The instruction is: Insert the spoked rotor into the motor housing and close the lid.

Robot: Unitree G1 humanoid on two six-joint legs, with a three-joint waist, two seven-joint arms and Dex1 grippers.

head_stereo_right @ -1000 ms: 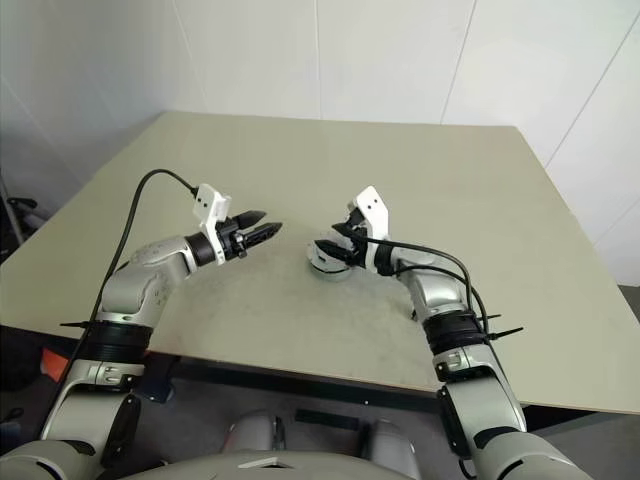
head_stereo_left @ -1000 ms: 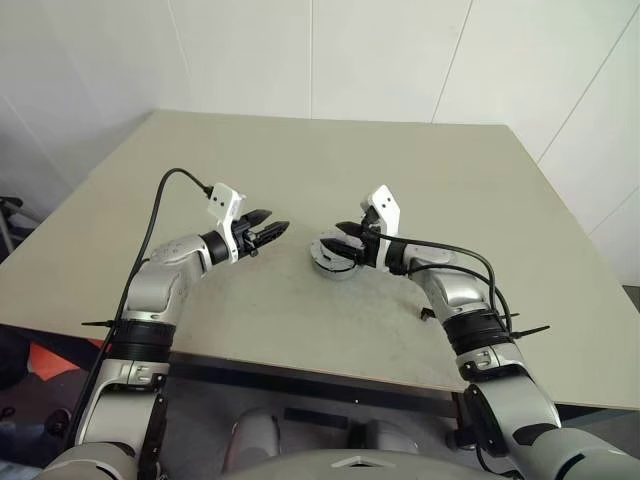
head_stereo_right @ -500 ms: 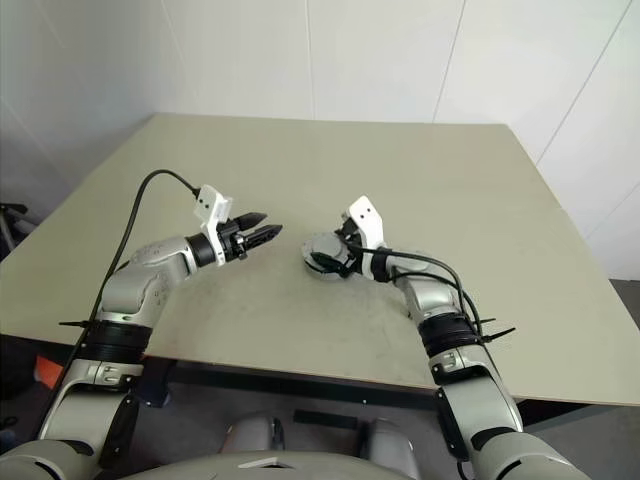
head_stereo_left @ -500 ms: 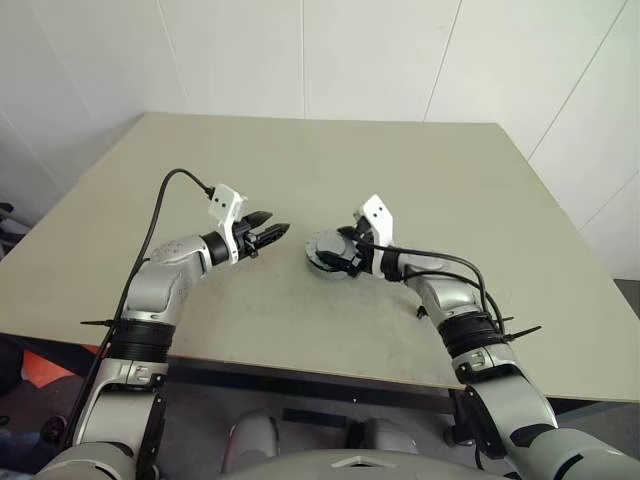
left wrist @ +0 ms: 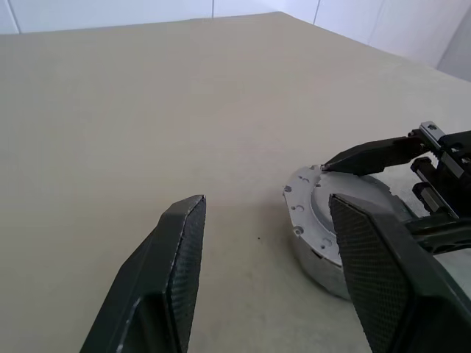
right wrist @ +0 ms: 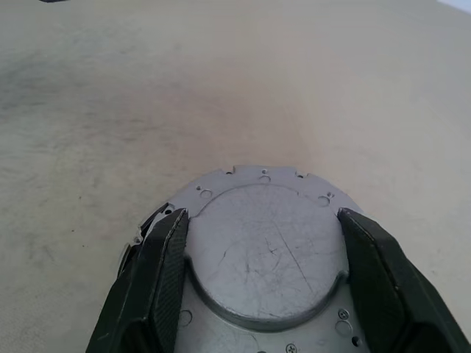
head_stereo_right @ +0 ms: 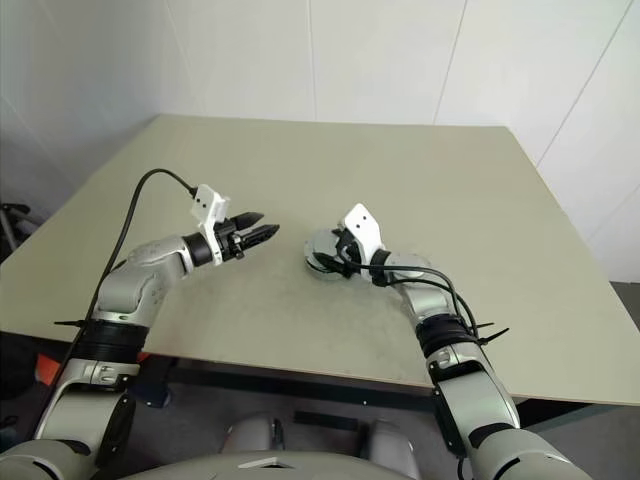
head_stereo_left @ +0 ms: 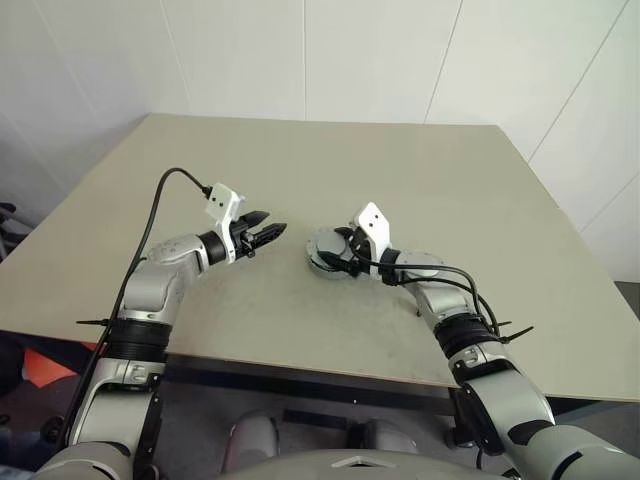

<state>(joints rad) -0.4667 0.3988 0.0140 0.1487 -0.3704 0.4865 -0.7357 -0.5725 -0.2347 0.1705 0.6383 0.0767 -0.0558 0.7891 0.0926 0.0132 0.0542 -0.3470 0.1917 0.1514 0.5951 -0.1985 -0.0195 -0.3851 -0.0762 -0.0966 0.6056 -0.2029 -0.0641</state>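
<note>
- Right wrist view: right end effector [right wrist: 257,287] fingers spread, straddling the lid [right wrist: 261,246] atop motor housing [head_stereo_left: 325,252], frame centre on tabletop [head_stereo_left: 450,190].
- Left end effector [head_stereo_left: 266,234] spread, empty, left of housing.

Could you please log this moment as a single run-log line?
lid: on motor housing | right tool: open, straddling lid | left tool: open, empty, beside housing
</note>
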